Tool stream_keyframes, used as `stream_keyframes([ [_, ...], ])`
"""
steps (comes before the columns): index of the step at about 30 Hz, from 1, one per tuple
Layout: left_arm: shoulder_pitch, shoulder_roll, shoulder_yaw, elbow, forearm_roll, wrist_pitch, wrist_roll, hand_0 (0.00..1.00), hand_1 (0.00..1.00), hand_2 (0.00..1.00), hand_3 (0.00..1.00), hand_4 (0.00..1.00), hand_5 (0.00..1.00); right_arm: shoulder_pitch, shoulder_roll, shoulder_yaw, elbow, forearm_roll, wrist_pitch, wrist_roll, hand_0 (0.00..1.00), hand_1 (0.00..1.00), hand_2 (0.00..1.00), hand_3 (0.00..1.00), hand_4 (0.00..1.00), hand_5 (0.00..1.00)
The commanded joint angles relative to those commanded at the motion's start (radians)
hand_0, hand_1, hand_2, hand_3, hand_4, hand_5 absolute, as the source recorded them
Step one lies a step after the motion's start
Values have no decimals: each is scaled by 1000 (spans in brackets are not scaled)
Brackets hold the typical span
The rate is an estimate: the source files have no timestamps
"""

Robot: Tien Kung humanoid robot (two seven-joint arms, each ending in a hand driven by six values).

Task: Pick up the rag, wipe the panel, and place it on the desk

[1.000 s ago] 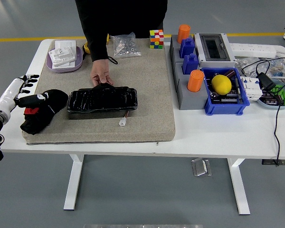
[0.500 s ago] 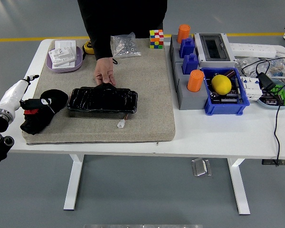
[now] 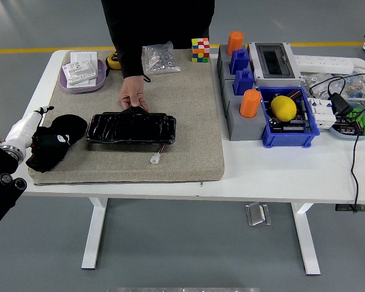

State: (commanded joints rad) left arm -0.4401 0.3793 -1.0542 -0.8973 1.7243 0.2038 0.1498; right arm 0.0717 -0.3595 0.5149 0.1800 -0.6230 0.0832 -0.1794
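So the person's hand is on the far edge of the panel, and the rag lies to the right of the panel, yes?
Not quite. The head view shows the person's hand on the far edge of the panel, but the rag lies to the left of it, by the left hand.

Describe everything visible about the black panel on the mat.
The black panel is a long, shallow, glossy rectangular piece, plastic by its look, lying flat and lengthwise on the grey mat, left of centre. A thin wire runs from its front edge to a small white connector. A person's hand rests on its far edge. The black rag lies to its left.
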Motion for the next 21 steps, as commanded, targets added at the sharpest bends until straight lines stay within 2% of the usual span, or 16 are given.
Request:
stream_keyframes([
  [5,-7,-9,15,28,14,7,2,757,894,955,911,893,310,1,-2,-18,0,18,-1,5,728,558,667,578,998,429],
  [6,-7,-10,17,30,18,8,4,674,845,939,901,831,229,1,-2,-21,0,22,-2,6,728,558,665,579,998,431],
  [11,-11,-14,28,42,25,22,7,674,845,939,901,831,229,2,-4,-26,0,29,-4,10,728,558,665,579,998,431],
  [12,-12,-14,30,45,28,24,7,548,737,906,878,800,217,2,-4,-27,0,32,-5,12,729,558,666,578,998,432],
  [17,-14,-15,41,52,29,39,12,548,737,906,878,800,217,4,-3,-30,0,36,-8,18,729,558,666,578,998,432],
  [18,-14,-15,42,53,33,45,16,453,507,858,707,676,144,4,-3,-29,0,36,-9,18,729,558,666,578,998,433],
  [21,-15,-15,48,57,30,61,19,453,507,858,707,676,144,4,-3,-30,0,36,-9,19,729,558,666,578,998,433],
])
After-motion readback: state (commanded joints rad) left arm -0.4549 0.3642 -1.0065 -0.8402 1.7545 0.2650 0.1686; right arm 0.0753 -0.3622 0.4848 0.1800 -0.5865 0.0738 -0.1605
